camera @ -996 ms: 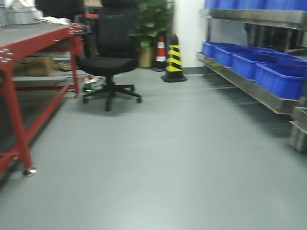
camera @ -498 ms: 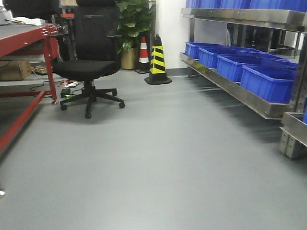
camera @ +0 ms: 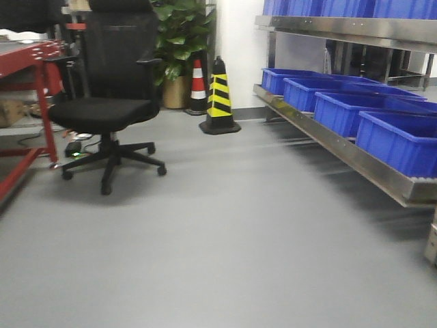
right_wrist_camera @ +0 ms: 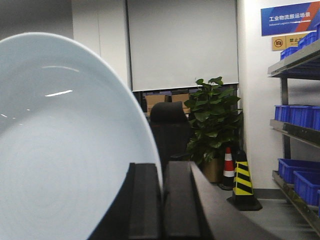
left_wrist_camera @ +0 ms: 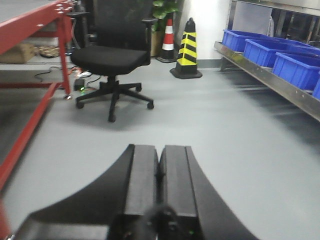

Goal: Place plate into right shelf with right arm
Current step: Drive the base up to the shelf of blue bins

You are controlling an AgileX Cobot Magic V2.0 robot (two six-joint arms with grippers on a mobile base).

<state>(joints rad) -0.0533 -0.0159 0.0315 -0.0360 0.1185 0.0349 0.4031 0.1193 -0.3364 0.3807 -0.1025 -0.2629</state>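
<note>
We have the plain white round plate (right_wrist_camera: 65,140) filling the left half of the right wrist view. It stands on edge in the air, hollow face toward the camera. Its rim runs down into the narrow slot between the two black fingers of the right gripper (right_wrist_camera: 162,175), and those fingers are clamped on it.

The left gripper (left_wrist_camera: 159,150) has both black fingers pressed flat together with nothing between them, and it hangs above the smooth grey floor (camera: 239,246).

From the front view we see the shiny stainless-steel right shelf (camera: 328,140) running along the right side. A row of large blue plastic bins (camera: 341,109) sits on its lower tier, with more blue bins above. The plate is not on the shelf; in the right wrist view the rack stands off at the right edge, well apart from the plate.

Beside the far end of the shelf stands a black-and-yellow striped cone (camera: 218,96), with a red-and-white cone (camera: 197,82) just behind it and a leafy green potted plant (camera: 177,34) next to that. To the left we see a black wheeled office chair (camera: 109,102) and, at the far left edge, the red-framed table (camera: 41,65).
</note>
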